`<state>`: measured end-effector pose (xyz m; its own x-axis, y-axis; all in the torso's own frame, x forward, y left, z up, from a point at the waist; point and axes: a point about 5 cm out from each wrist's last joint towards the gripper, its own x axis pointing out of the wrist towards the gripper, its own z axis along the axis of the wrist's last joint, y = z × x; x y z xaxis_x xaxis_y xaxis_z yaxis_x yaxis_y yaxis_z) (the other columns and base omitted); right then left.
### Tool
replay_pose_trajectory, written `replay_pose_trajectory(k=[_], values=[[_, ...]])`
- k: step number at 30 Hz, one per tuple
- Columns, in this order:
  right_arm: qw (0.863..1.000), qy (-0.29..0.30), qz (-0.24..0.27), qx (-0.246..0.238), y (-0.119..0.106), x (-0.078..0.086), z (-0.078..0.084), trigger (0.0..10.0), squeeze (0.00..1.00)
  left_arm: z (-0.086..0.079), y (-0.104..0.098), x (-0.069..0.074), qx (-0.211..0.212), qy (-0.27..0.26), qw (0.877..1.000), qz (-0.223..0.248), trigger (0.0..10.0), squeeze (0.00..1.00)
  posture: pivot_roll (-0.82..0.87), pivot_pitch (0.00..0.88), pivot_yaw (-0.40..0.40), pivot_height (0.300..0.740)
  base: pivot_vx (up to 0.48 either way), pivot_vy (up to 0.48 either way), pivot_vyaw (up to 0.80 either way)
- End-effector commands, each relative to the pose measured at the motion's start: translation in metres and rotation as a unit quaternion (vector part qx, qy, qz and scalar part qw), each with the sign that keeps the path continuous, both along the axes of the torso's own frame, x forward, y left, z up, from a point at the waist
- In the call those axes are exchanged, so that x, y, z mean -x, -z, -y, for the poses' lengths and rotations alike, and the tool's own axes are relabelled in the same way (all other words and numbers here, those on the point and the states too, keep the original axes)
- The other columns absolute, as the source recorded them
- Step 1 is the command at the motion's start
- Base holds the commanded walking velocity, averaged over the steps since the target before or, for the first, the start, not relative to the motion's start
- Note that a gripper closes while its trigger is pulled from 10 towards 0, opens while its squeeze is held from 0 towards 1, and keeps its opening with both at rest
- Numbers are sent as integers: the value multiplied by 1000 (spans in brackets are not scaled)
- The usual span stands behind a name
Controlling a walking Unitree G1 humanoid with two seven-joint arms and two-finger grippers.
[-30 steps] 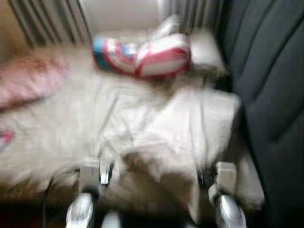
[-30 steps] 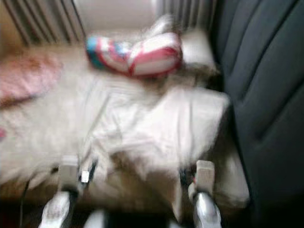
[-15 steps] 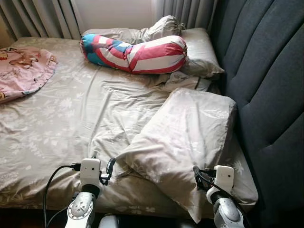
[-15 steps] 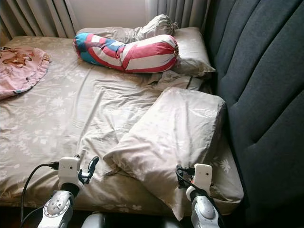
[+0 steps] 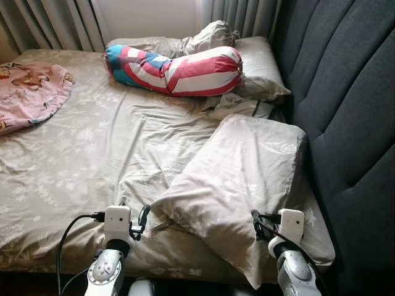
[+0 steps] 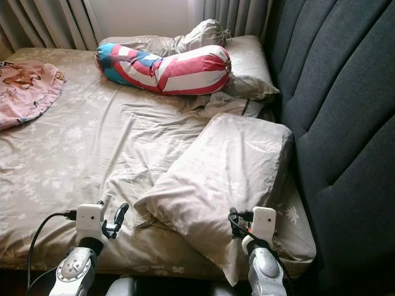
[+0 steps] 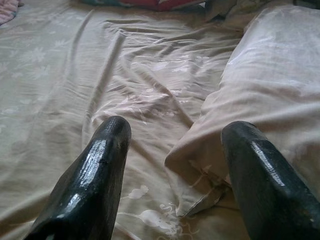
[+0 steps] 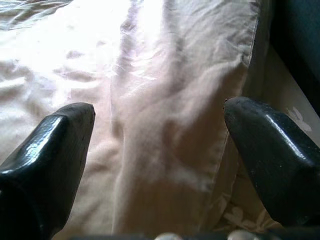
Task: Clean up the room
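A: What furniture is there?
B: A bed (image 5: 92, 142) with a beige floral sheet, wrinkled. A dark grey padded headboard (image 5: 345, 105) runs along the robot's right.

A: And the far side?
B: Grey curtains (image 5: 55, 24) hang on both sides of a plain white wall strip (image 5: 148, 18).

A: Light?
B: Daylight, soft, brighter on the side of the sheet away from the headboard.
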<state>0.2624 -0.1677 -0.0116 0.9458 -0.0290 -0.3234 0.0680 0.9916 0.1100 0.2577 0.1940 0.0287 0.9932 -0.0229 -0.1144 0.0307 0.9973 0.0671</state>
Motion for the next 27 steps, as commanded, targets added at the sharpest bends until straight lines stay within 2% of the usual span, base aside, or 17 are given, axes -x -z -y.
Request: replay_pose_trajectory(k=[1, 10, 26, 27], values=[[1000, 7, -8, 1, 2, 1, 4, 10000, 0, 0, -1, -1, 4, 3, 1000, 2, 10000, 0, -109, 45, -45, 655, 307, 0, 0], [1000, 21, -19, 9, 4, 2, 6, 10000, 0, 0, -1, -1, 3, 4, 1000, -1, 10000, 0, -108, 48, -44, 655, 303, 0, 0], [998, 54, -36, 3, 6, 2, 15, 10000, 0, 0, -1, 0, 5, 8, 1000, 0, 10000, 0, -106, 50, -45, 655, 0, 0, 0], [998, 53, -36, -2, 7, 2, 15, 10000, 271, 0, -1, 0, 5, 8, 1000, 0, 10000, 0, -106, 51, -44, 655, 0, 0, 0]])
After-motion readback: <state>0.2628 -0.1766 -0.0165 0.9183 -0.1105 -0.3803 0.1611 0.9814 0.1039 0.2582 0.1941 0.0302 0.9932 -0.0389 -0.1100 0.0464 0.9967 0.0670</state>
